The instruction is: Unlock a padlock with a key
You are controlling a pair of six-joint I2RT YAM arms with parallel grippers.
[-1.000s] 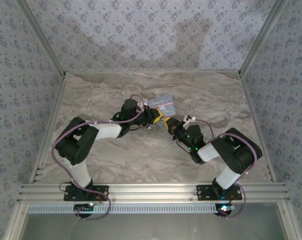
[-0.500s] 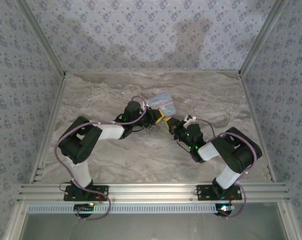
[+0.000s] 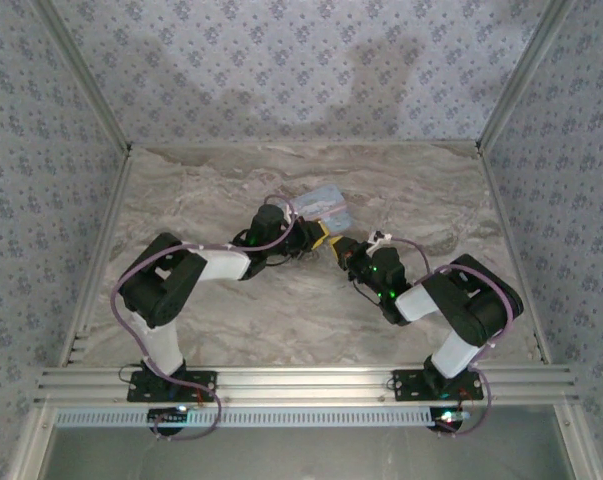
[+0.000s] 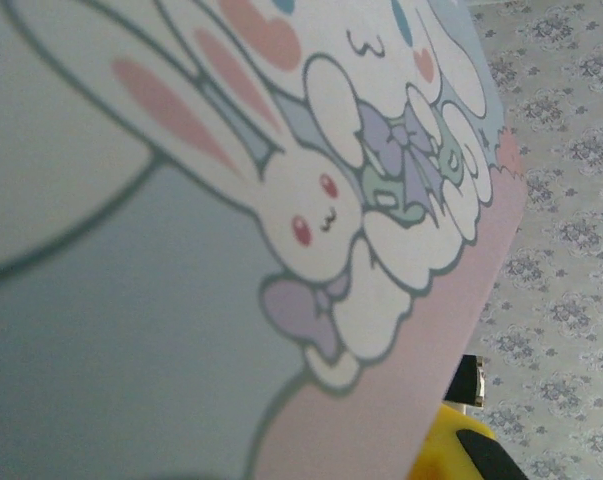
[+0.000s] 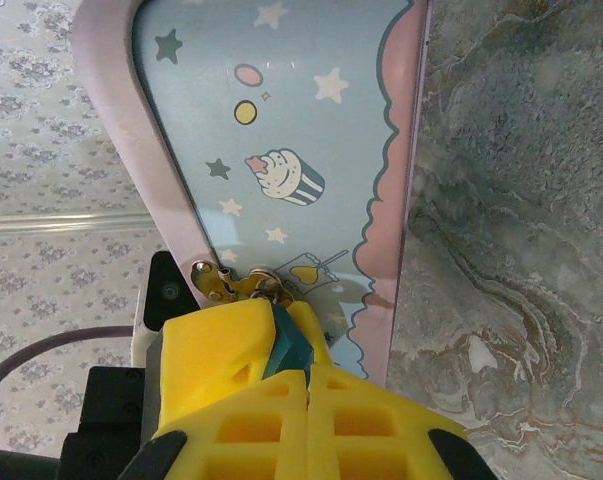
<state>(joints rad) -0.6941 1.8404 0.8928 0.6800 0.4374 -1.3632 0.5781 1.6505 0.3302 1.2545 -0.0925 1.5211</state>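
Right wrist view has the left gripper pinching the tiny padlock (image 5: 284,350) at the tin's (image 5: 311,150) gold clasp (image 5: 231,280), looks not unlocked yet so the key part's all left; right gripper's shut.

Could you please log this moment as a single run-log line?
right gripper: shut near padlock at hasp of tin | left gripper: close against tin, jaws on padlock
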